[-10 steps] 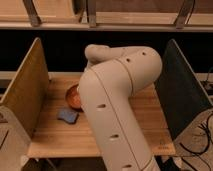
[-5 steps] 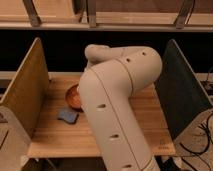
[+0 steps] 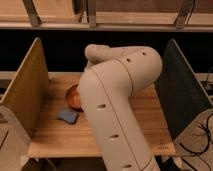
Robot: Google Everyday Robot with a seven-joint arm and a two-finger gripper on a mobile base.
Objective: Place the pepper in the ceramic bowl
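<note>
The arm (image 3: pixel 116 95) hides the gripper, which is somewhere behind its bulk near the bowl (image 3: pixel 73 96) (open or closed, I cannot tell). The pepper is hidden too, so its direction from the bowl on the tabletop (image 3: pixel 150 117) cannot be judged

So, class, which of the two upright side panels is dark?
The panel at the picture's right, dark grey; the left panel is tan wood. The gripper is out of sight behind the arm.
</note>
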